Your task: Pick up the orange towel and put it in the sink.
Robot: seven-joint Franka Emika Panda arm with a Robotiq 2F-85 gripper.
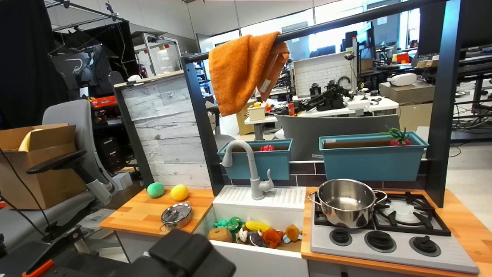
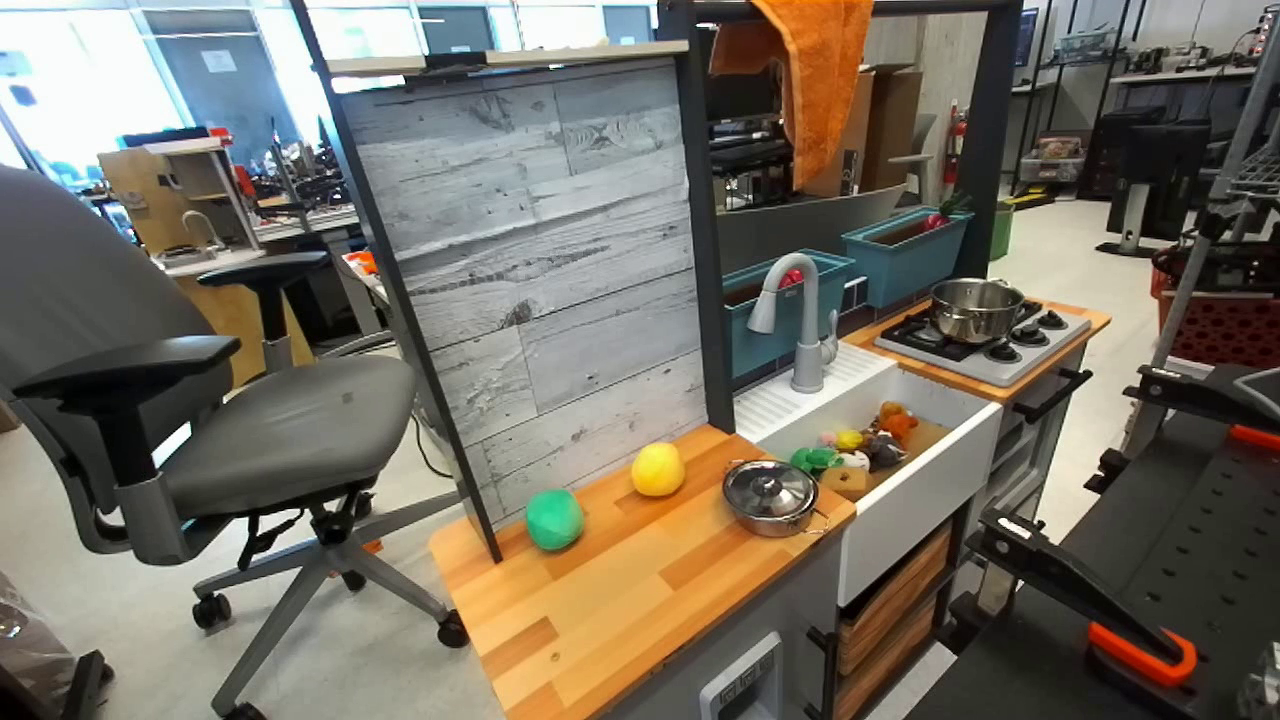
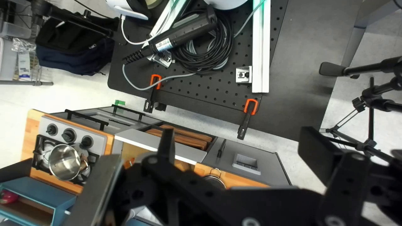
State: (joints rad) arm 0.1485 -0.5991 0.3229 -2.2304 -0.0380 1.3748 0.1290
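Above the back of the white rectangular sink (image 1: 265, 263), a soft burnt-orange towel (image 1: 234, 73) hangs over a black horizontal rail (image 1: 338, 23), its folds falling front and back, so, I'd guess, its weight keeps it there. A grey curved gooseneck faucet (image 1: 253, 167) stands beneath, so the towel probably needs drawing forward before it is lowered. Colourful toys (image 1: 256, 239) lie in the sink and would likely bear it. The black robotic fingers (image 3: 318, 157) stand wide apart, nothing between them, well away from the towel.

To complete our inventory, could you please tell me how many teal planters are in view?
2: one teal planter behind the white sink, another planter behind the stovetop.
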